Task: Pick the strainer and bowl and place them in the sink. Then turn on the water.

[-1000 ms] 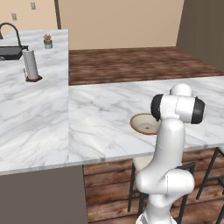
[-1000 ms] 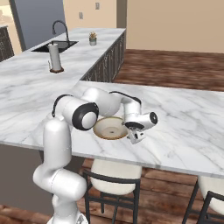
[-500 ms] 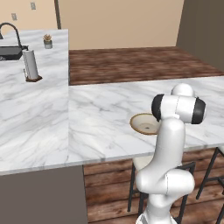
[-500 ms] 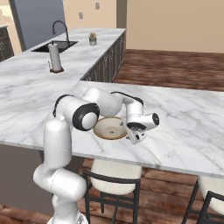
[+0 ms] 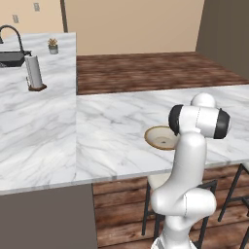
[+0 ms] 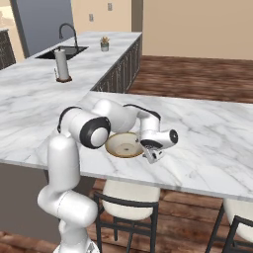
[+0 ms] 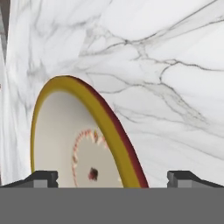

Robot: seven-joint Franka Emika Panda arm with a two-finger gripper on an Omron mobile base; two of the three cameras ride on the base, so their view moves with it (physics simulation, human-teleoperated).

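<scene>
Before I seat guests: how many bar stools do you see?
2, perhaps more hidden: one stool tucked under the counter behind the arm, another stool at the right edge.

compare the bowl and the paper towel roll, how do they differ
The bowl is wide, shallow and tan, lying low by the open gripper; the paper towel roll is tall, white and upright on a dark base near the sink. Both rest on the marble counter.

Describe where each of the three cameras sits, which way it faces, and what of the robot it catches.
Left base view: behind the arm's left, looking forward and down over the marble counter; the arm rises lower right, partly covering the bowl.
Right base view: behind its right; the arm rises lower left, open gripper beside the bowl.
Hand view: along the gripper, fingertips straddling the bowl's rim.
Both base views share the sink and paper towel roll.
</scene>
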